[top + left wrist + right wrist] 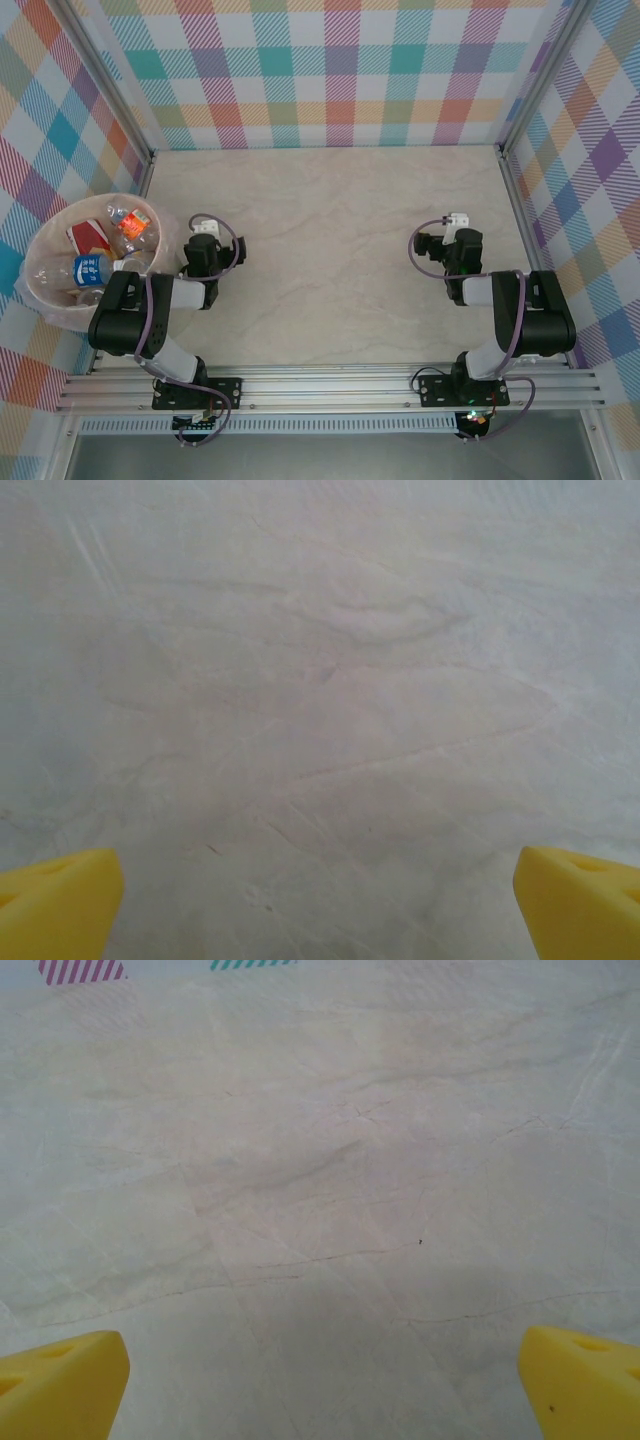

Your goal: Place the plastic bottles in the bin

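Note:
The pale pink bin (pixel 42 236) stands at the table's left edge. Inside it lie plastic bottles: one with a red label (pixel 90 237), one with an orange label (pixel 131 225) and one with a blue label (pixel 92 268). My left gripper (pixel 204 248) hangs just to the right of the bin, pointing down at the table. In the left wrist view its yellow fingertips (pixel 60 902) stand wide apart over bare marble, so the left gripper (pixel 320 905) is open and holds nothing. My right gripper (pixel 456 246) rests on the right side, and the right gripper (pixel 322 1385) is open too, over bare table.
The marble-patterned table (pixel 330 220) is enclosed by checked walls (pixel 330 70) on three sides, with metal posts (pixel 515 190) at the corners. An aluminium rail (pixel 330 385) carrying both arm bases runs along the near edge.

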### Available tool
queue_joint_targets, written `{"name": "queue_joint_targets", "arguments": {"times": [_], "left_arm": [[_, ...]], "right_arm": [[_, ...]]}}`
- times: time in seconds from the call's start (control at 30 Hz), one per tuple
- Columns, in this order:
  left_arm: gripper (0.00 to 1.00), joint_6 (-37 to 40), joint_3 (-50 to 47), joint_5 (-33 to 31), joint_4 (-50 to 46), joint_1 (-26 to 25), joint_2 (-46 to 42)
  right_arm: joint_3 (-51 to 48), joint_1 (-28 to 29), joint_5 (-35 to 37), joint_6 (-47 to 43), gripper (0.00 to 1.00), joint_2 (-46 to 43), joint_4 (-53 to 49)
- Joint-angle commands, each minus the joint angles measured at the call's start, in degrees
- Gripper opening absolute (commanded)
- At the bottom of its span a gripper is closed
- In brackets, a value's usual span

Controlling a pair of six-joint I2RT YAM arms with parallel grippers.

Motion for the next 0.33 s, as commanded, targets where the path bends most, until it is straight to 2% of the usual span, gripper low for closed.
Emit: {"name": "queue_joint_targets", "arguments": {"times": [0.0, 0.3], "left_arm": [[1.0, -0.4, -0.3, -2.1, 4.5, 0.0, 0.0], [1.0, -0.2, -0.4, -2.2, 4.9, -0.1, -0.2]], "right_arm": [[0.2, -0.5, -1.6, -0.5, 1.0, -0.2, 3.1], [0.4, -0.6, -1.8, -0.4, 1.0, -0.1, 2.9]]}}
